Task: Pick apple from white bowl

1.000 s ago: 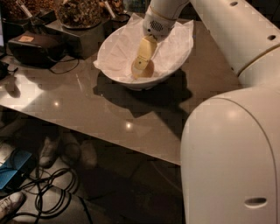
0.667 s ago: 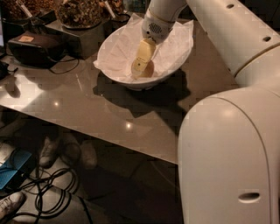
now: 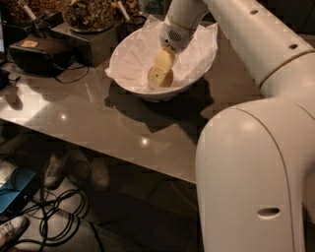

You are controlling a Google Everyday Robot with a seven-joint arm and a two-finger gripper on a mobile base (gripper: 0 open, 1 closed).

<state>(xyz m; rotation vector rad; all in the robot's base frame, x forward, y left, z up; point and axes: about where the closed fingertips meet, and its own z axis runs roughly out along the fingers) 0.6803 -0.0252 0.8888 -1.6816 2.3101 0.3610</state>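
Little has moved since a moment ago: the big near section of the arm (image 3: 246,187) has crept slightly leftward, while the gripper (image 3: 161,74) remains low inside the white bowl (image 3: 123,84). Its pale tip lies right across the apple (image 3: 170,78), which sits at the bottom of the bowl on crumpled paper (image 3: 135,51). A sliver of apple shows on either side of the tip; the rest is covered. Whether the gripper has clamped on the apple I cannot tell, as its far side is hidden. Behind the bowl, a dark bowl of snacks (image 3: 88,12) is cut off by the top edge.
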